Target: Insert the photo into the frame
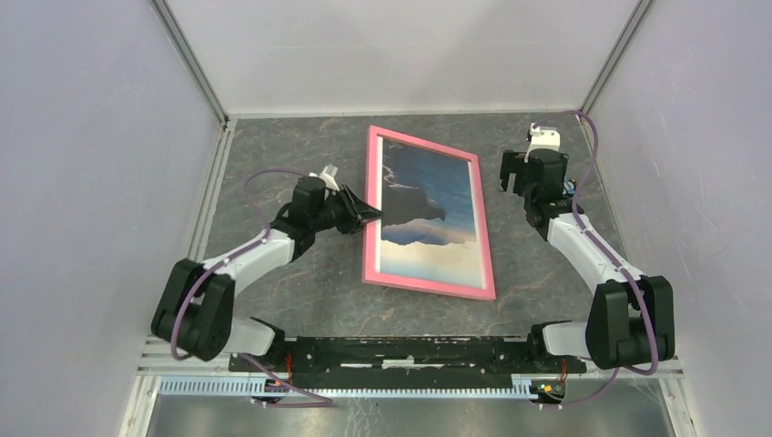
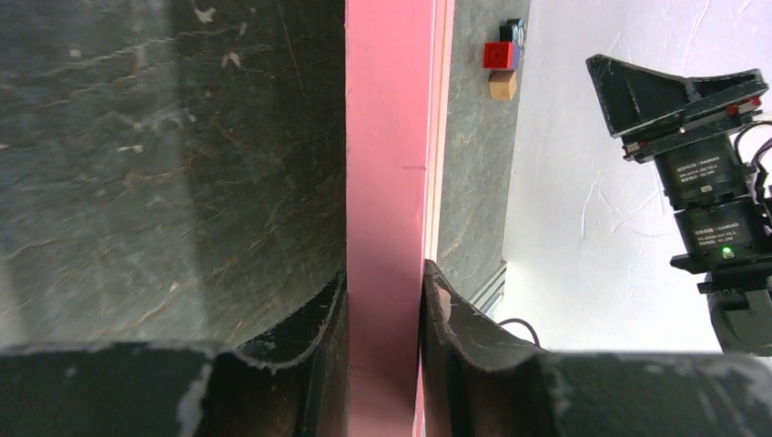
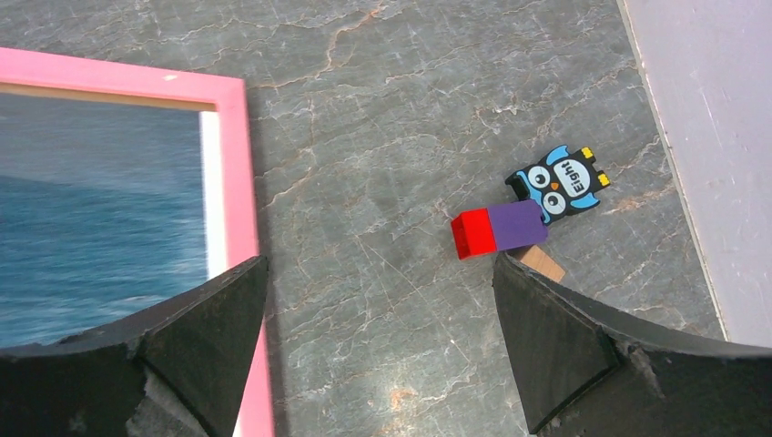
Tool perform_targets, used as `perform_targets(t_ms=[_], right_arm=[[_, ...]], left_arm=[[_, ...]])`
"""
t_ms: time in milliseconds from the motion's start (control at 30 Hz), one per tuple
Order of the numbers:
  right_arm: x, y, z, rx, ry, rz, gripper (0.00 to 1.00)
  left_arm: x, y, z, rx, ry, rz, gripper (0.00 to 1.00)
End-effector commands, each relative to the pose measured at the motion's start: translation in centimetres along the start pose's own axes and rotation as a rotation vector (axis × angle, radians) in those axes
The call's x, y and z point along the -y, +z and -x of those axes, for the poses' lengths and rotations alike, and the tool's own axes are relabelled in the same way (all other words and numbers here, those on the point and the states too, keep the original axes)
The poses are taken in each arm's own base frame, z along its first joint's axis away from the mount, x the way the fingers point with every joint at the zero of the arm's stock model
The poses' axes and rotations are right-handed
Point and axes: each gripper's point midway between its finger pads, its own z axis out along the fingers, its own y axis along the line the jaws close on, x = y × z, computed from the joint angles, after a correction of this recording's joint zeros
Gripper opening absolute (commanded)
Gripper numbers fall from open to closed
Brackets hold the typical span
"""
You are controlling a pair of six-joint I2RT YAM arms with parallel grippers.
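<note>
The pink frame (image 1: 428,285) is held up over the middle of the table with the photo (image 1: 432,196) of blue sea and dark cliffs inside it, picture side up. My left gripper (image 1: 371,214) is shut on the frame's left rail about halfway along. In the left wrist view that pink rail (image 2: 387,137) runs straight up between the two black fingers (image 2: 383,282), which press on both its sides. My right gripper (image 1: 512,171) hangs open beside the frame's far right corner. Its wrist view shows that frame corner (image 3: 238,173), the photo (image 3: 100,209) and bare table between the wide fingers (image 3: 380,273).
A small red and purple block (image 3: 496,229) and a blue owl figure (image 3: 557,184) lie on the table right of the frame, close to the right wall (image 1: 692,137). Grey walls enclose the table on three sides. The right arm (image 2: 701,164) shows in the left wrist view.
</note>
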Motion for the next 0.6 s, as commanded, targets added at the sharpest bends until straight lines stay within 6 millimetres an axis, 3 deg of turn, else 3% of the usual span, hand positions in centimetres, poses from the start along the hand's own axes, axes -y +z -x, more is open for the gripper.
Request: perform_targets(t_ms=[0, 200, 467, 533, 567], right_arm=[[-0.1, -0.5, 1.4, 0.054, 0.025, 0.015, 0.98], [0.0, -0.6, 1.4, 0.058, 0.022, 0.013, 0.98], [-0.4, -0.5, 1.3, 0.052, 0.022, 0.034, 0.98], [-1.1, -0.6, 1.6, 0.06, 0.009, 0.077, 0.98], [-1.9, -0.8, 1.9, 0.068, 0.006, 0.12, 0.98]], left_arm=[[-0.3, 3.2, -3.8, -0.119, -0.022, -0.04, 0.02], [-0.8, 7.7, -8.3, -0.187, -0.056, -0.03, 0.02], [-2.3, 11.3, -9.6, -0.086, -0.115, 0.013, 0.02], [-2.9, 11.7, -10.1, -0.097, -0.125, 0.036, 0.11], [-3.3, 11.8, -10.3, -0.108, -0.126, 0.05, 0.22]])
